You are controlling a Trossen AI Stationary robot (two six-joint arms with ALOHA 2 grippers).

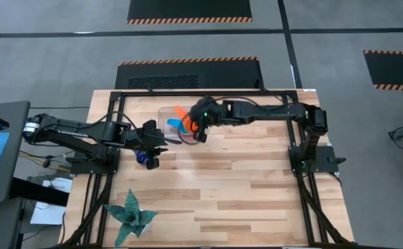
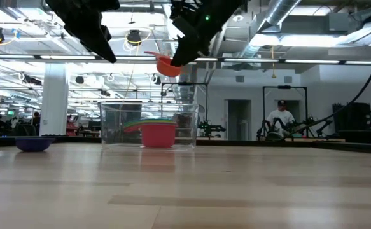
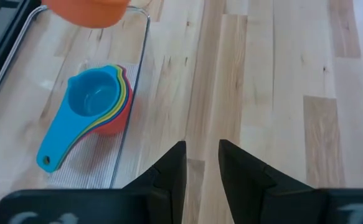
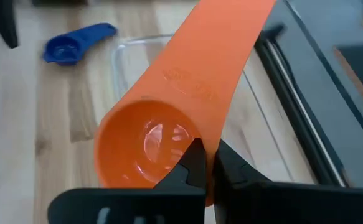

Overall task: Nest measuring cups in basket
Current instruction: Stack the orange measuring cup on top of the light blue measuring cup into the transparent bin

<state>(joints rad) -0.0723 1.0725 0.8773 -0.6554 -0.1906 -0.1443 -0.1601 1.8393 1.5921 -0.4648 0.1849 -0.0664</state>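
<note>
The right gripper point(image 4: 207, 163) has its fingers pinched on the orange cup point(image 2: 167, 65), held above the basket point(image 2: 109, 124), bowl hanging lower than the handle. Straight below sits the nested stack point(image 3: 97, 102). Beside the basket, the left gripper point(image 3: 201, 163) hovers narrowly parted and empty, over the dark blue cup point(image 2: 34, 144) on the bench point(image 1: 242, 187).

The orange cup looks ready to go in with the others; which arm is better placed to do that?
The right: its tool is shut on the orange cup, held above the basket. The left tool is empty, hovering beside the basket.
</note>
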